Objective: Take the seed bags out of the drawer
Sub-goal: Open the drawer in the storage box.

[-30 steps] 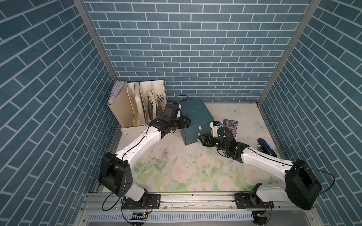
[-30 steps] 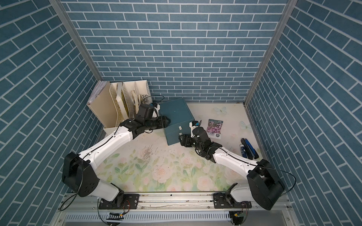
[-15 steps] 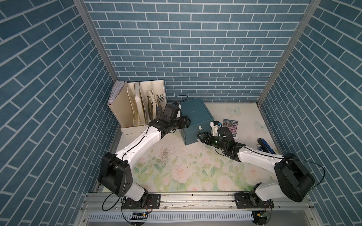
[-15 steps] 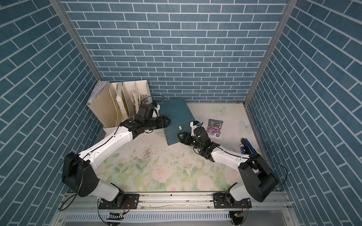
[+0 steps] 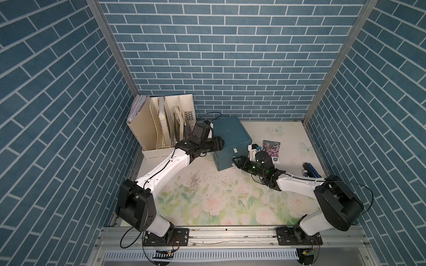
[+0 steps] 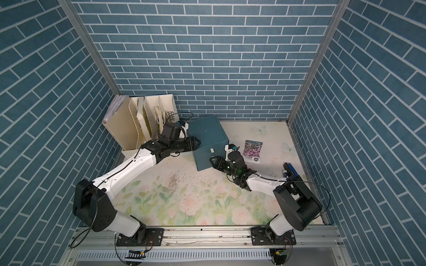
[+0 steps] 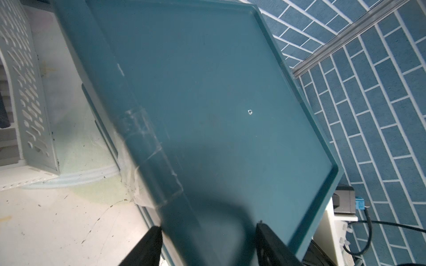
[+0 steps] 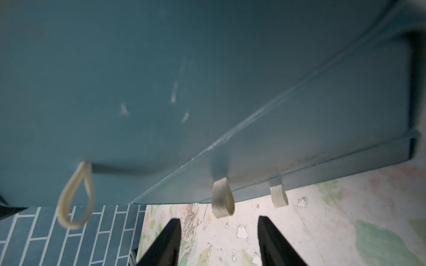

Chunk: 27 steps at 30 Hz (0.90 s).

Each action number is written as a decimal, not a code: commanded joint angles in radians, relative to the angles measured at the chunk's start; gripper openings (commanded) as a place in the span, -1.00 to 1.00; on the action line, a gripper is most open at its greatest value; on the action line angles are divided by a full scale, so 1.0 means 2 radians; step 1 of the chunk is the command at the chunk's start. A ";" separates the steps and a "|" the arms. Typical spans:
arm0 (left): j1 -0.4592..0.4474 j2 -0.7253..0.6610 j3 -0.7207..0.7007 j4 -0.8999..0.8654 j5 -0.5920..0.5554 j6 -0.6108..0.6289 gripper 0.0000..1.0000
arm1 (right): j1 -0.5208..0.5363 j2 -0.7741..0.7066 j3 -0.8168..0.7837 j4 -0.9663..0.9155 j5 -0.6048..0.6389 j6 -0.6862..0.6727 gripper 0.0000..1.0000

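Right gripper [image 8: 219, 221], jaws spread and empty, sits just short of the middle loop [image 8: 222, 198] on the cabinet [image 5: 230, 135] front. Best to slide on until the loop lies between the fingers [image 8: 166, 239], pinch, then pull straight out. Left gripper [image 7: 207, 226] sits part open at the cabinet's top edge, bracing it. One seed bag [image 5: 271, 150] lies on the table [image 5: 288, 138] beside the cabinet; others unseen.

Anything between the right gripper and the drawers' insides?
Yes: the drawer fronts are shut. The right gripper is open, just short of a pull loop. One purple seed bag lies on the table.
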 commanded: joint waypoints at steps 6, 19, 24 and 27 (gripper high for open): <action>0.000 0.008 -0.011 -0.047 -0.003 0.018 0.35 | -0.002 0.022 0.002 0.032 0.011 0.019 0.04; 0.000 0.008 -0.013 -0.047 0.000 0.019 0.35 | -0.003 0.031 0.008 0.040 0.018 0.024 -0.18; 0.001 0.009 -0.012 -0.045 0.000 0.019 0.35 | -0.005 0.034 0.012 0.040 0.019 0.026 -0.25; 0.000 0.010 -0.012 -0.046 0.001 0.019 0.35 | -0.006 0.037 0.016 0.039 0.017 0.026 -0.29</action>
